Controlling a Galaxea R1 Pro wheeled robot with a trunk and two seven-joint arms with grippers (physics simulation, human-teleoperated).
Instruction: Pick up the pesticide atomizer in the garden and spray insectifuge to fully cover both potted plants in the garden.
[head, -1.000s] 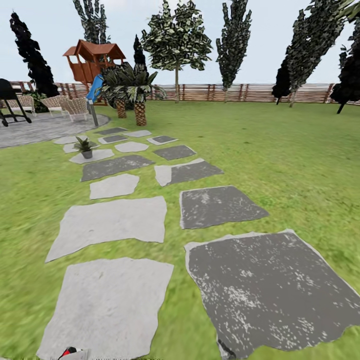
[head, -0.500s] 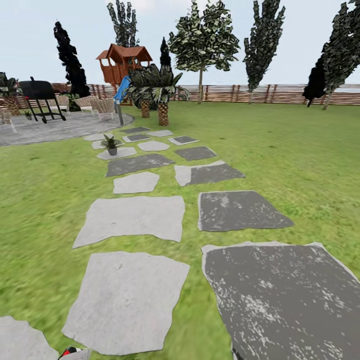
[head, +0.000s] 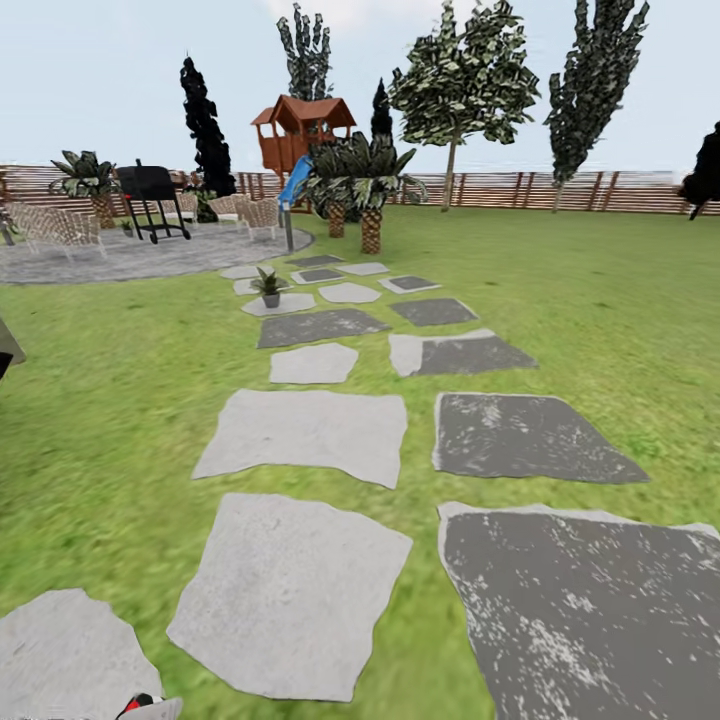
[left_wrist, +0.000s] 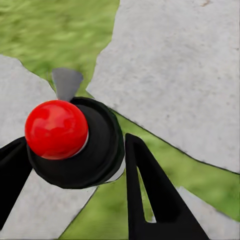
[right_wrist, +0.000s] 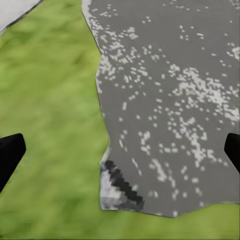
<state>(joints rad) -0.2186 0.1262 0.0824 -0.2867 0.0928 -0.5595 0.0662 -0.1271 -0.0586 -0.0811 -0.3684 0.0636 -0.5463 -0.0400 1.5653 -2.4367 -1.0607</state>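
Observation:
In the left wrist view my left gripper (left_wrist: 75, 147) is shut on the pesticide atomizer (left_wrist: 57, 129), a black cap topped by a red knob, with a black finger on each side. Its red tip (head: 139, 704) peeks in at the head view's lower edge. One potted plant (head: 269, 286), a low green rosette in a small pot, stands on a pale paver far ahead, in the left row of the path. My right gripper (right_wrist: 120, 150) is open over a dark paver (right_wrist: 170, 90) and grass, with nothing between its fingers. The garden lawn (head: 110, 400) lies all around.
Grey stone pavers (head: 310, 430) run ahead toward a round patio (head: 120, 255) with a black grill (head: 150, 190) and wicker chairs (head: 55, 225). Two palms (head: 370, 190), a red playhouse (head: 300, 130) and a slatted fence (head: 560, 190) stand at the back.
The whole head view has swung left: pavers, plant and playhouse sit further right in the picture, and the patio with its grill shows more fully. Things themselves have not moved.

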